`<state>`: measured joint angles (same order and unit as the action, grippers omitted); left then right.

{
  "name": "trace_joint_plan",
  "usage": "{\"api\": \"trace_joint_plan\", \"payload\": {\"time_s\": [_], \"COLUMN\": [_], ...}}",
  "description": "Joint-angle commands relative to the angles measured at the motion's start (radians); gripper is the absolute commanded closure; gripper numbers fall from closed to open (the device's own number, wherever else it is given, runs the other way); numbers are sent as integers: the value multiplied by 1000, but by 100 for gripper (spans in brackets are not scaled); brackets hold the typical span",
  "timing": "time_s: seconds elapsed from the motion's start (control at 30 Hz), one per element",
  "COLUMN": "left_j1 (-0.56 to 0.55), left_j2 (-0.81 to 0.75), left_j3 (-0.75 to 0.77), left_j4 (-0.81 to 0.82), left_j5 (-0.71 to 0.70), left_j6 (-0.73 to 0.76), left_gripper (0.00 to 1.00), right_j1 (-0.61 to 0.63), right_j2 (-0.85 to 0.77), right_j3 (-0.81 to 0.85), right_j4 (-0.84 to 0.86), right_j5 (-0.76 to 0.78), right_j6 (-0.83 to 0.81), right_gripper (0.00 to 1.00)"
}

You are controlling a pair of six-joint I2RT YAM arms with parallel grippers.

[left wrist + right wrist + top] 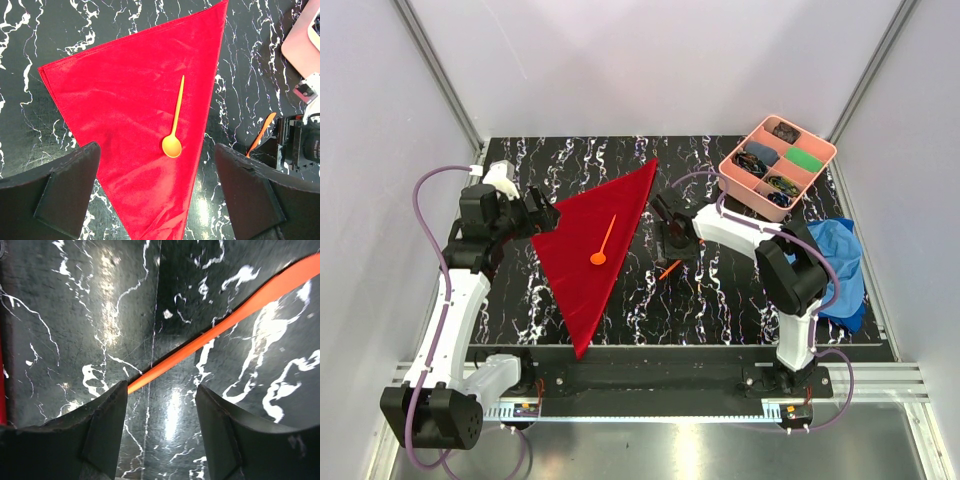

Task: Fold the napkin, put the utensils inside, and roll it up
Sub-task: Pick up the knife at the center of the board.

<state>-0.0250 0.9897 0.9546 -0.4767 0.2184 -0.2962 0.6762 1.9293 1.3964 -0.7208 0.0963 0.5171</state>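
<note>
- Napkin (595, 270): folded into a triangle and laid flat on the worktop (720, 310), left of centre. One tip points near, one far.
- Blue cloth (838, 262): bunched at the right edge, well apart from the work.
- Second utensil (669, 269): thin and orange, lying on bare worktop just right of the napkin's long edge and not touching it. Its type cannot be made out.
- Right gripper (672, 243): held low over the second utensil with fingers spread. In the wrist view the orange shaft is seen slanting across the gap, and nothing is pinched.
- Spoon (603, 243): resting on the napkin at mid-triangle, bowl near, handle pointing far.
- Left gripper (542, 213): held at the napkin's left corner, spread wide and empty.
- Pink tray (778, 160): far right, not involved.

Step judged: the second utensil is to be brought onto the napkin beside the spoon.

- The shaft lies flat and slim, so the fingertips should be brought right down to the worktop before closing.
- The gripper should be turned square across the shaft, which now lies slantwise.
- The pinch is best taken near mid-length, so neither end droops.
- The utensil should be laid parallel to the spoon, well inside the cloth's edge, so both are caught by the roll.
- The cloth should not be dragged on the way over.
</note>
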Motion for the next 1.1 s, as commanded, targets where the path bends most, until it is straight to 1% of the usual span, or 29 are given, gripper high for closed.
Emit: {"api": "trace_joint_plan", "payload": {"time_s": [0.0,0.3,0.43,0.5,0.57,0.63,0.67,0.73,0.77,0.8,0.9,1.07], "left_j1": [-3,-3,-3,-3,-3,-3,-3,-3,-3,-3,-3,-3], "left_j2": [-14,-16,-17,-17,-16,-17,-17,-17,-16,-17,-14,-11], "left_j3": [-4,-4,-4,-4,-4,-4,-4,-5,-5,-4,-5,-5], "left_j4": [47,47,47,47,49,47,47,47,47,47,47,49], "left_j5": [29,24,27,29,30,30,30,30,29,33,33,41], "left_j6": [-6,-4,-6,-6,-6,-6,-6,-6,-7,-8,-9,-11], "left_gripper": [1,1,1,1,1,1,1,1,1,1,1,1], "right_j1": [-9,-43,-47,-47,-46,-46,-46,-47,-46,-46,-46,-26], "right_j2": [26,63,82,89,100,108,109,115,117,123,126,85], "right_j3": [-11,-19,-27,-25,-23,-25,-27,-30,-31,-33,-34,-31], "right_j4": [40,52,55,57,60,61,63,64,63,66,64,69], "right_j5": [-41,-6,8,0,-10,-24,-32,-36,-44,-50,-64,-69], "right_j6": [112,159,166,159,155,152,149,147,143,141,133,109], "right_gripper": [36,38,41,47,55,60,67,73,80,84,100,100]}}
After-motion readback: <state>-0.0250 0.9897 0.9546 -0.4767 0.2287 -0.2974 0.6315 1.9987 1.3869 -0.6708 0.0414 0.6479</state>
